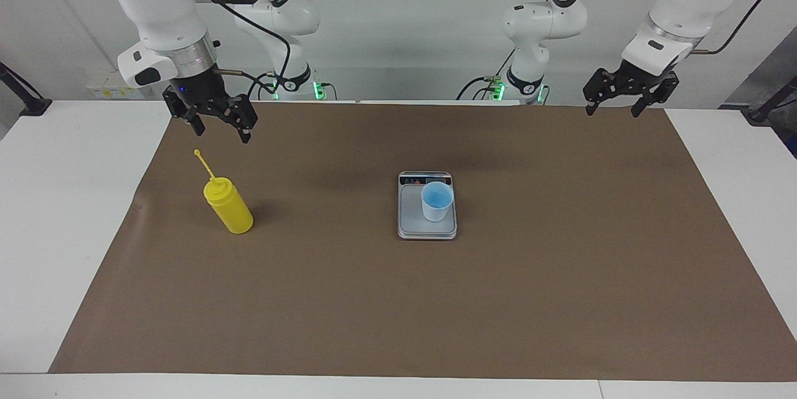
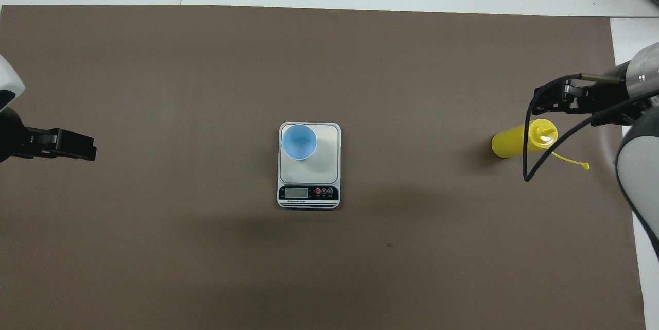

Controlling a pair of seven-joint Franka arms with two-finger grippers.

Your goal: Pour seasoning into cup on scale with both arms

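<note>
The yellow seasoning bottle (image 1: 229,206) stands upright toward the right arm's end of the mat, with the right gripper (image 1: 219,126) spread wide in the air just above it. The light-blue cup (image 1: 436,201) sits on the scale (image 1: 411,215) at mid-table. The left gripper (image 1: 613,109) waits, fingers parted, over its own end.

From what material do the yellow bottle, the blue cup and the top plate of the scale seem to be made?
The yellow bottle looks like soft, matte plastic: uniform opaque colour and a thin, bent tether at the nozzle. The blue cup seems thin plastic, since its wall looks slightly translucent. The scale has a silver-grey plate with a dull sheen; it may be brushed metal or painted plastic.
</note>
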